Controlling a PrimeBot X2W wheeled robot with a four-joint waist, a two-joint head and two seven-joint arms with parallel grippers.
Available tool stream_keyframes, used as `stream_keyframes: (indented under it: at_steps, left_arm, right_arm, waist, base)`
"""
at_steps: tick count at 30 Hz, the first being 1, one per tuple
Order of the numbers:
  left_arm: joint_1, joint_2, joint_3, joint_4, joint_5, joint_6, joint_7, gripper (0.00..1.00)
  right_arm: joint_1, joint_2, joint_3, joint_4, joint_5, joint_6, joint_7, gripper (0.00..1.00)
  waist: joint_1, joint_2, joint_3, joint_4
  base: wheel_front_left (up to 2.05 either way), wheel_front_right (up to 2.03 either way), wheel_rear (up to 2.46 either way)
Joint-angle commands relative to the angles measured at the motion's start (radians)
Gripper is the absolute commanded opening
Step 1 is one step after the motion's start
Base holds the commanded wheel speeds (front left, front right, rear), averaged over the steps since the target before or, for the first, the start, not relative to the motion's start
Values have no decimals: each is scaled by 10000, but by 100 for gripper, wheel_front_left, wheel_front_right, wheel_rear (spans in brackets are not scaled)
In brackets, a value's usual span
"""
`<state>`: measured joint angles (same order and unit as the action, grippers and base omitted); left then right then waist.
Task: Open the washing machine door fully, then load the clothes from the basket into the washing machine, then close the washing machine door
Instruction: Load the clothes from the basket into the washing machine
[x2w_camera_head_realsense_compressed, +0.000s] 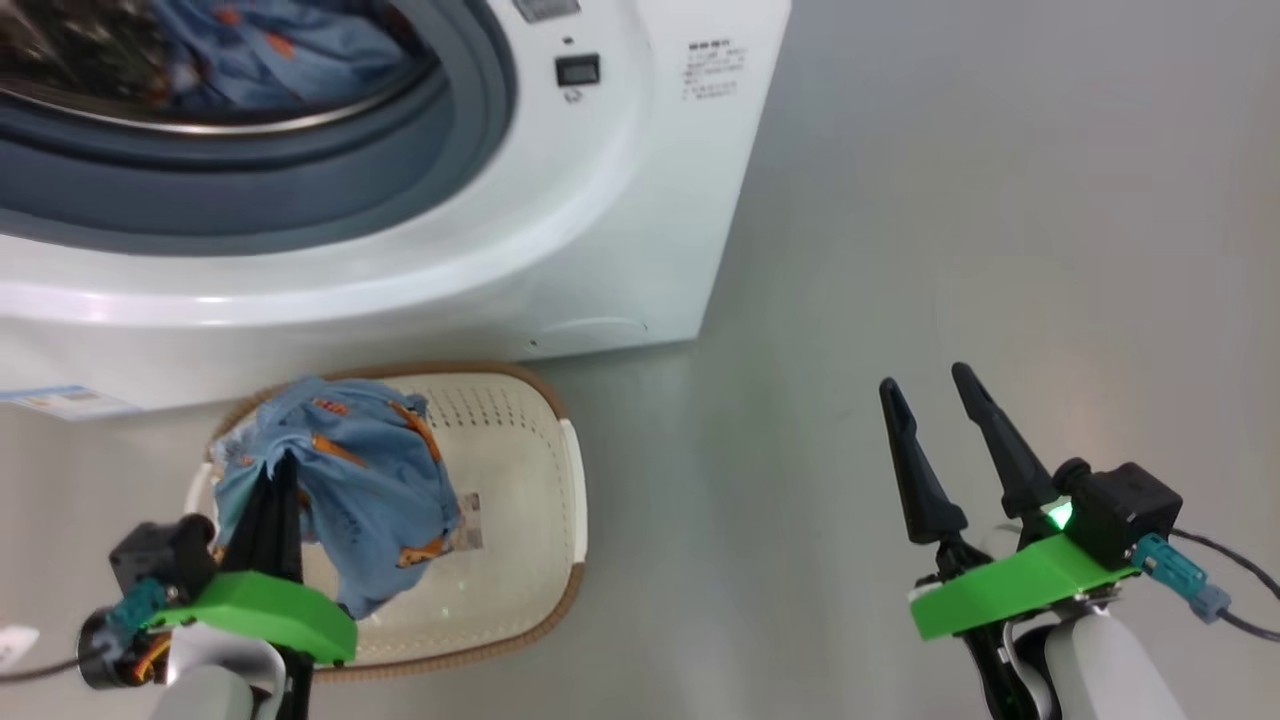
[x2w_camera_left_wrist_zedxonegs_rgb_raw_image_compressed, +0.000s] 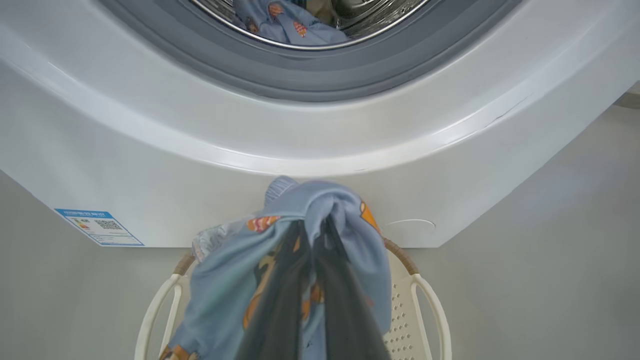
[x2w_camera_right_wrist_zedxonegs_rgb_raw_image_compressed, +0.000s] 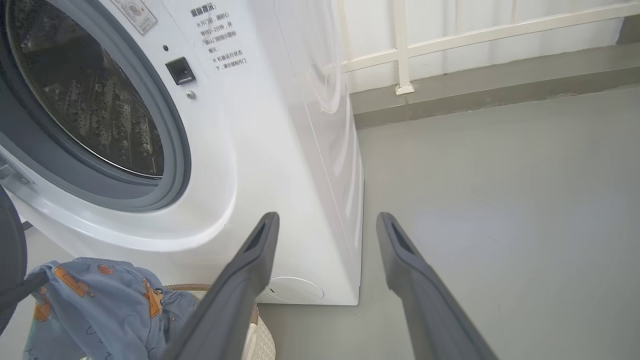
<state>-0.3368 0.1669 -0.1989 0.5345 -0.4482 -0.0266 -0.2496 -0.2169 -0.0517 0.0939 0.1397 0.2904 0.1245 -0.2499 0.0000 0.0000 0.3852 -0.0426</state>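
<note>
Smooth grey floor (x2w_camera_right_wrist_zedxonegs_rgb_raw_image_compressed: 500, 200) meets a white railing (x2w_camera_right_wrist_zedxonegs_rgb_raw_image_compressed: 400, 50) above a grey kerb.

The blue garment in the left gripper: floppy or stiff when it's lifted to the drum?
Probably floppy: the blue garment drapes in folds around the left gripper. Likely light, since a narrow pinch holds it up. Its hanging hem may snag the basket rim.

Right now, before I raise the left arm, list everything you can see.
washing machine: one, white, ahead, opening uncovered
drum garment: one, light blue with orange prints, inside the drum
held garment: one, light blue with orange prints, above the basket
basket: one, cream with brown rim, on the floor before the machine
label: one, blue, machine's lower corner
railing: one, white, beyond the machine
floor: grey
left gripper: shut on the held garment
right gripper: open, empty
</note>
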Motion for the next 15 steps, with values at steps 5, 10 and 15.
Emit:
stream_keyframes:
  at_steps: [5, 10, 15]
  left_arm:
    - [764, -124, 987, -1413, 704, -10, -121, 0]
    - [1287, -425, 1556, -2527, 1346, -88, -121, 0]
    - [1820, -639, 1930, -3582, 1980, -143, -122, 0]
  right_arm:
    - [416, 15, 235, -114, -126, 62, -118, 100]
    - [546, 15, 230, -94, -190, 62, -118, 100]
    - [725, 15, 278, -78, -464, 62, -118, 100]
  waist:
    - [0, 0, -1120, 384]
    - [0, 0, -1660, 375]
    - [0, 0, -2201, 369]
  base:
    - [0, 0, 0]
    - [0, 0, 0]
    - [0, 0, 0]
